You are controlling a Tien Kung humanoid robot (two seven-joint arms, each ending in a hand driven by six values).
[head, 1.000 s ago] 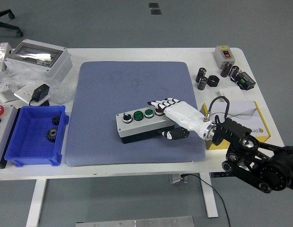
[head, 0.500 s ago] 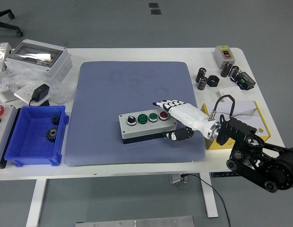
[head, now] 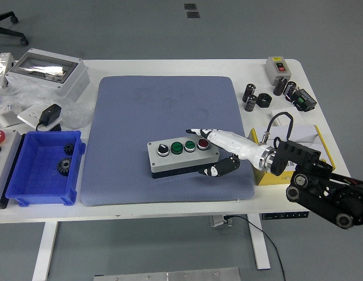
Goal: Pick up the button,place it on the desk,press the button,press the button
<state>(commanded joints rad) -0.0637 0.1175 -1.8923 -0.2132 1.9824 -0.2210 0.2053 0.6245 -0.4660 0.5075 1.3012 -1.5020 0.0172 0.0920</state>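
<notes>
Your right robot hand [head: 216, 151], glossy white shell with black joints, clamps right end of button box [head: 182, 156]: fingers [head: 202, 133] over top edge, thumb against front wall. Box sits flat on mat, directly left of robot hand; rectangular, grey lid, dark base, row of black knob, two green caps, one red. Mat [head: 164, 136] under both: blue-grey, dimpled weave, rounded corners. White desk [head: 313, 105] beneath; grey floor beyond. Blue plastic bin [head: 44, 170] well left, holding black gears.
</notes>
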